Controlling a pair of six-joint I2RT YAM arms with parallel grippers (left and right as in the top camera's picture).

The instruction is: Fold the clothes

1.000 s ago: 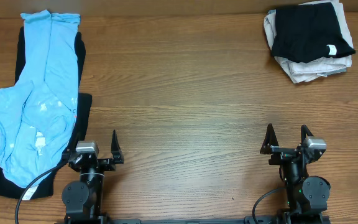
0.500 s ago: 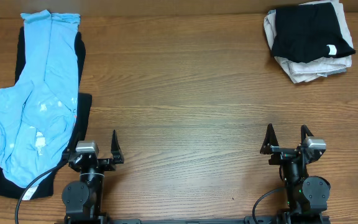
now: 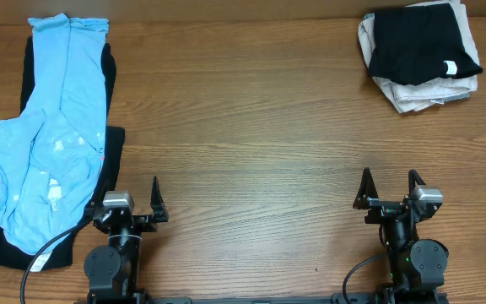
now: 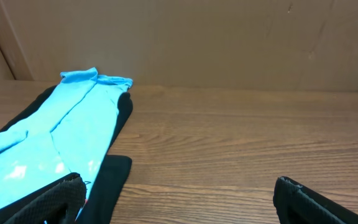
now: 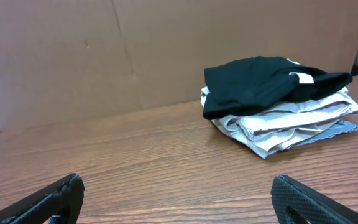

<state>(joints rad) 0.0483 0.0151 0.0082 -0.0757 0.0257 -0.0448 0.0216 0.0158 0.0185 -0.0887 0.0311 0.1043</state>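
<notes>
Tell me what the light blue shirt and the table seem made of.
The light blue T-shirt looks like soft, matte cotton knit: it lies limp and wrinkled. The table shows brown grain lines with slight sheen: wood or wood-look laminate, I cannot tell which.

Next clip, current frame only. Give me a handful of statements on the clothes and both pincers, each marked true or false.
1. The light blue T-shirt is already neatly folded. False: it lies rumpled and unfolded at the table's left side.
2. The T-shirt rests on top of a black garment. True.
3. The right pincer grips the folded stack. False: it is open and empty at the near edge, well apart from the stack.
4. The stack at the far right has a black piece on top. True.
5. The left pincer is open and holds nothing. True.
</notes>
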